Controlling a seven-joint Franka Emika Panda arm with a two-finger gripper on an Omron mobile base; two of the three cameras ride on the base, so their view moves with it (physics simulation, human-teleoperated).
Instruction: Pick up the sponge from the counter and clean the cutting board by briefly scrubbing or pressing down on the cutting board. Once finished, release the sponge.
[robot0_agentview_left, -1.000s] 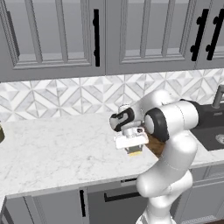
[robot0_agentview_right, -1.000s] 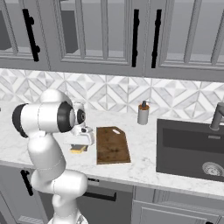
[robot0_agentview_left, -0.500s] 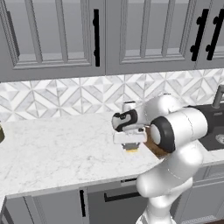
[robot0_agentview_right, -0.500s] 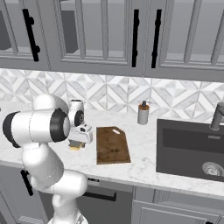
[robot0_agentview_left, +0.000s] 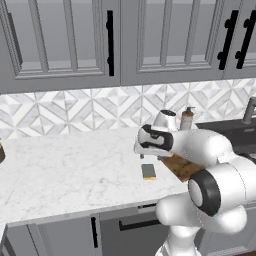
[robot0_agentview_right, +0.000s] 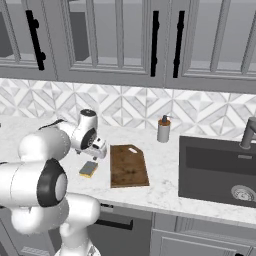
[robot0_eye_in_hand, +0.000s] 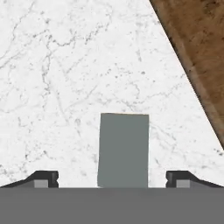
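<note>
The sponge (robot0_agentview_left: 148, 171) (robot0_agentview_right: 89, 169) lies flat on the white marble counter (robot0_agentview_left: 70, 165) (robot0_agentview_right: 160, 185), grey-green top up, just left of the cutting board (robot0_agentview_left: 181, 165) (robot0_agentview_right: 128, 165). My gripper (robot0_agentview_left: 148, 158) (robot0_agentview_right: 95, 154) hangs directly over the sponge, a little above it and pointing down. In the hand view the sponge (robot0_eye_in_hand: 123, 150) sits between the two widely spread fingertips (robot0_eye_in_hand: 43, 178), so my gripper (robot0_eye_in_hand: 111, 180) is open and holds nothing. A corner of the brown board (robot0_eye_in_hand: 201, 52) runs along that view's upper right.
A soap dispenser (robot0_agentview_right: 164, 130) (robot0_agentview_left: 187, 119) stands by the backsplash behind the board. The dark sink (robot0_agentview_right: 220, 170) with its faucet (robot0_agentview_right: 247, 132) lies to the right. My arm's elbow bulks over the counter's front edge.
The arm's elbow and shoulder have swung lower and toward the front while the hand stayed over the sponge. The sponge has been lowered to the counter and released; the board has not moved.
</note>
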